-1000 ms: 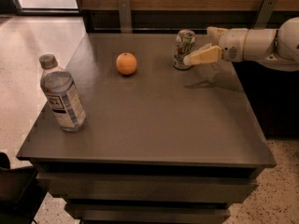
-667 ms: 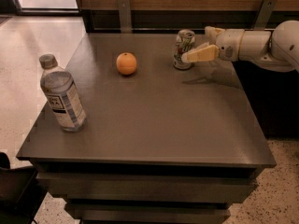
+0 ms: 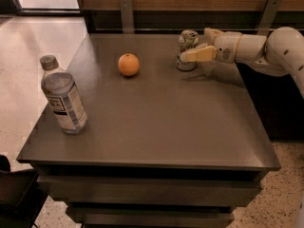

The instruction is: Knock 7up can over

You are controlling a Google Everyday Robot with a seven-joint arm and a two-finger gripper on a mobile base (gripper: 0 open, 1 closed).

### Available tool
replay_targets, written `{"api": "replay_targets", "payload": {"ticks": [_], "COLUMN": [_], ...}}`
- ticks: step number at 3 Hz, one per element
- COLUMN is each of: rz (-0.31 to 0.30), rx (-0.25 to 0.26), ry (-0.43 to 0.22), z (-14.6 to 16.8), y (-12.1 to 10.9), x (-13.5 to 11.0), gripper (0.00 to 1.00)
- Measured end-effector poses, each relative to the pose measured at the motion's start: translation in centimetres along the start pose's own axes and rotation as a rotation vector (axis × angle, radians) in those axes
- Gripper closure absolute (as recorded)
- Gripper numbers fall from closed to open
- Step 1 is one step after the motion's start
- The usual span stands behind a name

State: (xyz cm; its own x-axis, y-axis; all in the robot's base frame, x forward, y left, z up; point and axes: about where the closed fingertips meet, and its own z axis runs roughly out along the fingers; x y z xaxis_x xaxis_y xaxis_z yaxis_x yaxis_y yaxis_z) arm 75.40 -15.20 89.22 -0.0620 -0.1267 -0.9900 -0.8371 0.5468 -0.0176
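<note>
The 7up can [image 3: 186,49] — a short aluminium cylinder — stands upright at one o'clock on the matte table [image 3: 156,127]. The gripper [image 3: 198,45] reaches in from three o'clock, smooth cream fingers [image 3: 199,55] spread — one in front of the can.

I can read nothing: the water bottle's [image 3: 64,103] label and the 7up can's [image 3: 186,42] print stay illegible. My hand [image 3: 196,44] sits at the can, fingers apart.

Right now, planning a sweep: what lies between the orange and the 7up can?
Only bare table, in the camera view; the gripper is at the 7up can.
</note>
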Motion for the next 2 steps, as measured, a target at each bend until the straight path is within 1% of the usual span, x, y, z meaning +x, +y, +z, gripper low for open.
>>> {"api": "replay_targets", "payload": {"ticks": [1, 2], "rz": [0.001, 0.001], "rx": [-0.005, -0.01], "ry": [0.0, 0.0], "z": [0.31, 0.6], "y": [0.16, 0.3], "x": [0.01, 0.02], "gripper": [0.16, 0.39]}}
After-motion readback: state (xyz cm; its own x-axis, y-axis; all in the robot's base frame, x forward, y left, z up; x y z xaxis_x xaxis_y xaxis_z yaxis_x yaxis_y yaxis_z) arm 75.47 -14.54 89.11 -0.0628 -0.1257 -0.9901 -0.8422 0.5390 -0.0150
